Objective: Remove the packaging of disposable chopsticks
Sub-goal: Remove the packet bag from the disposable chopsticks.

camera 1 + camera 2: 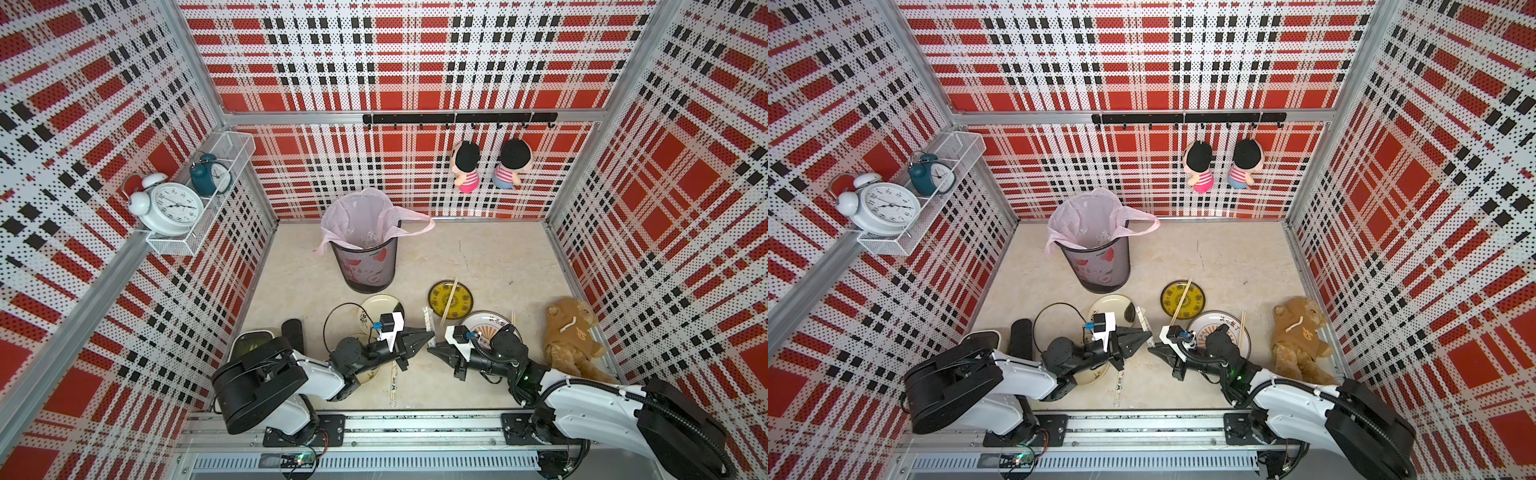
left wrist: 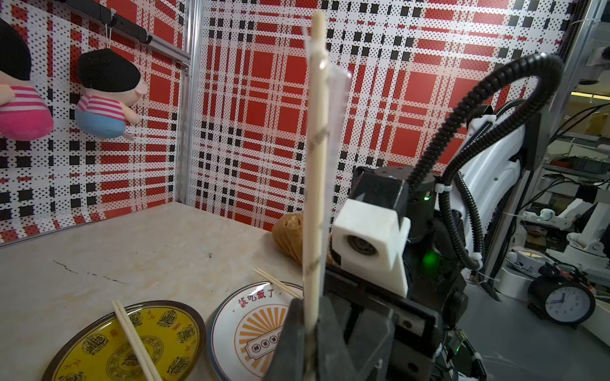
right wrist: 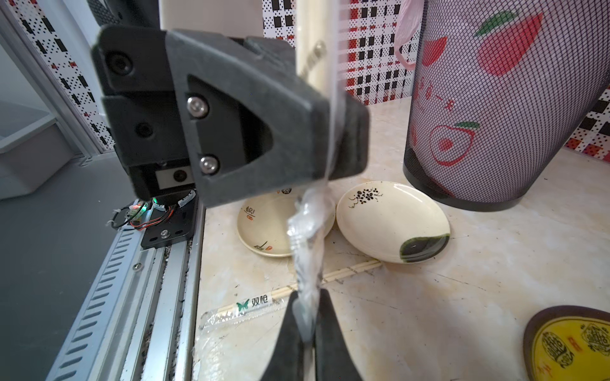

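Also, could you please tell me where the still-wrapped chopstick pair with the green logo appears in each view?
In a top view: clear-sleeved wooden chopstick pair beside a half-hidden cream plate.
In a top view: the pair, same place.
Left wrist: not in it.
Right wrist: the pair lies nearer the camera than that plate.
Shared landmark, all four: round yellow plate.

in the lower middle of the frame the left gripper (image 1: 430, 332) and the right gripper (image 1: 431, 351) are facing each other tip to tip, jaws closed. the left one is pinching the disposable chopsticks (image 1: 426, 314), the right one is gripping the packaging (image 1: 428, 323) around them. just up and right, bare sticks (image 1: 450, 299) are lying across a yellow plate (image 1: 438, 297). a mesh bin (image 1: 368, 266) is standing above.
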{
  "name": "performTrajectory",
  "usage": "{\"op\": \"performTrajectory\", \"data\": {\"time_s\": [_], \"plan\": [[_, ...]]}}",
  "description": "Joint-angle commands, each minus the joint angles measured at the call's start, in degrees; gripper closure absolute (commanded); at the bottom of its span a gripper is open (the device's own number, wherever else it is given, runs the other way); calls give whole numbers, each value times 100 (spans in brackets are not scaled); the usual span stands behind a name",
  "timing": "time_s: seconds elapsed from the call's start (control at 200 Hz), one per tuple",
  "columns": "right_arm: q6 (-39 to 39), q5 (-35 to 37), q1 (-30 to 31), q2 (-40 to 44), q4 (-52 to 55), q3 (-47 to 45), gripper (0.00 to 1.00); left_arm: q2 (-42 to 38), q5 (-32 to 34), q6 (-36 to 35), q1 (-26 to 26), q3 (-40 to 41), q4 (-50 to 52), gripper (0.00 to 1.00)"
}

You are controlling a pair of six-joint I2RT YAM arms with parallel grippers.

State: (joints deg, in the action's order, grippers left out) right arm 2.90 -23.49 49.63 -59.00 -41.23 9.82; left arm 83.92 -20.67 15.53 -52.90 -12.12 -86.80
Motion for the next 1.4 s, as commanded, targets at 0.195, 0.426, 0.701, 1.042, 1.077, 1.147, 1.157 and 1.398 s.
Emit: {"op": "performTrajectory", "data": {"time_s": [0.195,0.426,0.701,1.042,1.077,1.147,1.157,1.398], "plan": [[-174,-18,-6,421,-1203,246,100,573,-264,113,-115,75,800,94],[-90,137,-6,519,-1373,222,100,641,-285,187,-124,122,634,93],[-16,248,-6,368,-1554,213,100,584,-318,196,-131,190,674,91],[36,239,-10,160,-1633,197,100,510,-239,231,-150,202,647,89],[44,248,-7,169,-1633,175,100,455,-215,223,-150,195,668,89],[47,295,-11,157,-1595,113,100,297,-154,205,-147,128,788,87],[41,304,-7,149,-1591,104,100,280,-150,203,-145,117,805,87],[44,401,-6,-108,-1610,-143,100,-421,76,82,-141,-195,1180,85]]}}
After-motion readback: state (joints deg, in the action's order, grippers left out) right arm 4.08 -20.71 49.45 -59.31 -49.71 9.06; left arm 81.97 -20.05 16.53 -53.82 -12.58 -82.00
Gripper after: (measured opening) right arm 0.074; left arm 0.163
